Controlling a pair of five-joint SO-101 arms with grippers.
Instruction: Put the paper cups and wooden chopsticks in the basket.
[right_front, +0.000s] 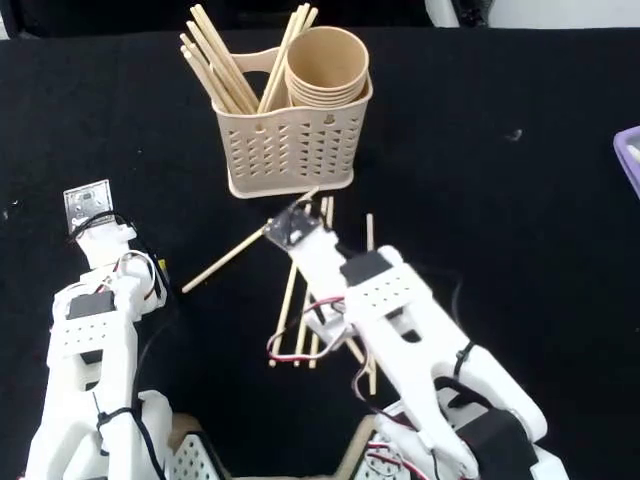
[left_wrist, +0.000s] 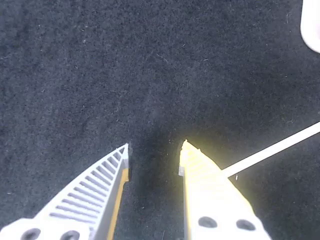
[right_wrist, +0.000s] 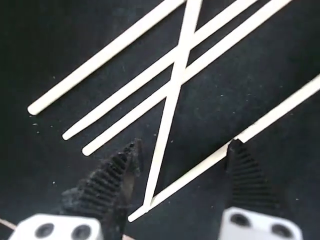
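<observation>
A beige slotted basket (right_front: 290, 150) stands at the back of the black table. It holds a stack of paper cups (right_front: 327, 65) and several wooden chopsticks (right_front: 215, 65). More chopsticks (right_front: 300, 300) lie loose in front of it, one of them angled off to the left (right_front: 225, 258). My right gripper (right_wrist: 185, 145) is open just above these loose sticks, and two crossed chopsticks (right_wrist: 170, 125) lie between its black fingertips (right_wrist: 131, 155). In the high view that right gripper (right_front: 292, 228) sits just in front of the basket. My left gripper (left_wrist: 155, 150) is open over bare cloth, beside one chopstick (left_wrist: 280, 147).
A purple object (right_front: 628, 155) pokes in at the right edge of the table. The left arm (right_front: 95, 320) stands at the near left and the right arm (right_front: 420, 340) at the near centre, with red and black wires over some sticks.
</observation>
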